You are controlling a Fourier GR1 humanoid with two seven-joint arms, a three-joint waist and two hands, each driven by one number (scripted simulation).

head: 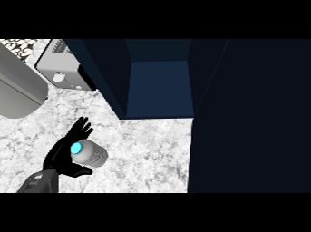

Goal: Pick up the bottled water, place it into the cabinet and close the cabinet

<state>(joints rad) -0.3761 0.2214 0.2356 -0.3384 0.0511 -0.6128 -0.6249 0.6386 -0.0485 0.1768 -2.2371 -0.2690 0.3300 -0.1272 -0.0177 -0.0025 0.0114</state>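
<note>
While the bottle is seen end-on just below and left of the cabinet, it is cupped by the left hand, whose fingers are spread behind it and whose thumb is curled under it. Whether it is lifted clear of the desk cannot be told. The pick-up step is judged to be in hand; placing and closing are not yet done. Next, the bottle would need to be carried up and right into the cabinet's open bay. The cabinet's lower front edge must be cleared, and its dark door, standing open to the right of the bay, bounds that side. Bare desk lies between bottle and cabinet, so room is offered there. The right hand is not seen.
</note>
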